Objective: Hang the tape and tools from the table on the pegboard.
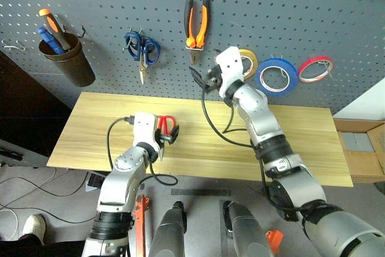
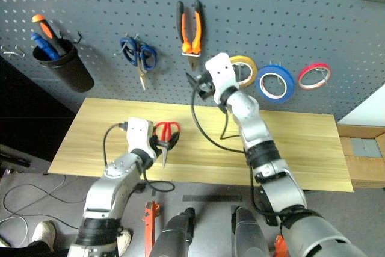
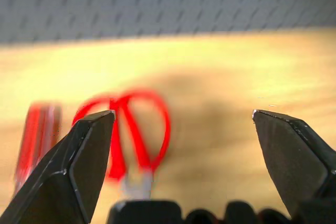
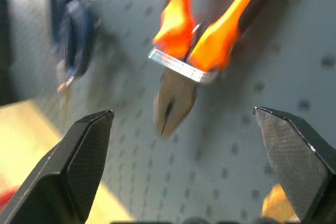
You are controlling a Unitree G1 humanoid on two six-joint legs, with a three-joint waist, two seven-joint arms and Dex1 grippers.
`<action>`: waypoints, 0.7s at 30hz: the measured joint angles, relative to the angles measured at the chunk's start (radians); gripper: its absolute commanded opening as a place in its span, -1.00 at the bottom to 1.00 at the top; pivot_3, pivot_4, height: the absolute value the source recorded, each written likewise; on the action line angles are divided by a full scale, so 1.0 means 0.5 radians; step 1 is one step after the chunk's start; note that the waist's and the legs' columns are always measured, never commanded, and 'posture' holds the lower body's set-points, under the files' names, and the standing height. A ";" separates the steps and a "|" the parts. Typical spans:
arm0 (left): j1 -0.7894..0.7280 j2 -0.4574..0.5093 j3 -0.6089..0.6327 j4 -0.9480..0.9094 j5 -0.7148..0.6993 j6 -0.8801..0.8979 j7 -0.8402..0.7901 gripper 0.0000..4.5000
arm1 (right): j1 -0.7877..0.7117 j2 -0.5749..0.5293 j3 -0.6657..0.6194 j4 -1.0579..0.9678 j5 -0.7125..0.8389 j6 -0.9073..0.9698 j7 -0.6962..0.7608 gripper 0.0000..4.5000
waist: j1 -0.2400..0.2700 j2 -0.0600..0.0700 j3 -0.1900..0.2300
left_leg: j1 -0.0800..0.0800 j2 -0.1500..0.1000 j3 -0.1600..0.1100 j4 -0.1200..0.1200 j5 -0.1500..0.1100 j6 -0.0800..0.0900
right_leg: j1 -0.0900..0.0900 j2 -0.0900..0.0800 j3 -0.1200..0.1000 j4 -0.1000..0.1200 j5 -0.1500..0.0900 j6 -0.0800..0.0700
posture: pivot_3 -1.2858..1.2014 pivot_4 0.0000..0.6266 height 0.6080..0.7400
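Observation:
The pliers (image 1: pixel 196 25) with orange-and-black handles hang on the pegboard (image 1: pixel 301 4). My right gripper (image 1: pixel 201 78) is open just below them, and in the right wrist view the pliers' nose (image 4: pixel 170 103) shows between its spread fingers (image 4: pixel 84 150) with nothing gripped. The blue tape (image 1: pixel 277 76) hangs on the board to the right. Red-handled scissors (image 1: pixel 167 126) lie on the table (image 1: pixel 289 142). My left gripper (image 3: pixel 184 119) is open low over them, the red loops (image 3: pixel 131 124) by one finger. A red screwdriver handle (image 3: pixel 37 135) lies beside the scissors.
A dark cup (image 1: pixel 69 61) holding orange and blue screwdrivers hangs at the board's left. Blue scissors (image 1: pixel 142 49) hang beside the pliers. Yellow tape (image 1: pixel 249 59) and red tape (image 1: pixel 316 68) flank the blue roll. A cardboard box (image 1: pixel 361 148) stands off the table's right end.

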 measured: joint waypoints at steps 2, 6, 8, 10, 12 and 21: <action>0.079 -0.076 -0.012 0.001 0.058 -0.001 0.093 1.00 | 0.195 -0.106 0.061 -0.301 0.092 0.055 0.196 0.97 | -0.001 0.000 0.000 | 0.000 0.000 0.000 0.000 0.000 0.000 | 0.002 -0.003 0.000 -0.001 0.000 0.002 | -0.03 -0.04 1.00; 0.138 -0.150 -0.027 0.137 0.141 0.003 0.214 1.00 | 0.524 -0.293 0.277 -0.731 0.201 0.146 0.596 0.97 | -0.025 0.000 0.000 | 0.001 -0.002 0.003 0.005 0.000 0.001 | 0.002 0.001 0.000 -0.001 -0.001 0.004 | -0.04 -0.03 1.00; 0.118 -0.162 -0.026 0.188 0.168 0.001 0.249 1.00 | 0.586 -0.318 0.356 -0.797 0.227 0.168 0.706 0.97 | -0.045 0.000 0.000 | 0.002 -0.001 0.004 0.007 0.002 0.002 | 0.003 0.005 0.001 0.001 -0.004 0.011 | -0.04 -0.02 1.00; 0.082 -0.177 -0.022 0.252 0.192 -0.003 0.285 1.00 | 0.626 -0.356 0.414 -0.834 0.256 0.191 0.814 0.97 | -0.056 0.000 0.000 | 0.003 0.001 0.004 0.008 0.006 0.006 | 0.004 0.007 -0.001 0.001 -0.001 0.010 | -0.04 -0.02 1.00; 0.050 -0.183 -0.001 0.329 0.197 -0.003 0.296 1.00 | 0.670 -0.380 0.472 -0.839 0.257 0.200 0.903 0.97 | -0.064 -0.001 0.000 | 0.004 0.002 0.005 0.008 0.007 0.006 | 0.006 0.008 -0.001 0.001 0.002 0.010 | -0.05 -0.01 1.00; -0.075 -0.268 0.187 0.558 0.123 0.020 0.360 1.00 | 0.680 -0.470 0.581 -0.652 0.211 0.018 1.163 0.97 | -0.071 -0.001 0.000 | 0.004 0.001 0.008 0.011 0.009 0.006 | 0.006 0.006 0.001 0.000 0.004 0.012 | -0.05 0.01 1.00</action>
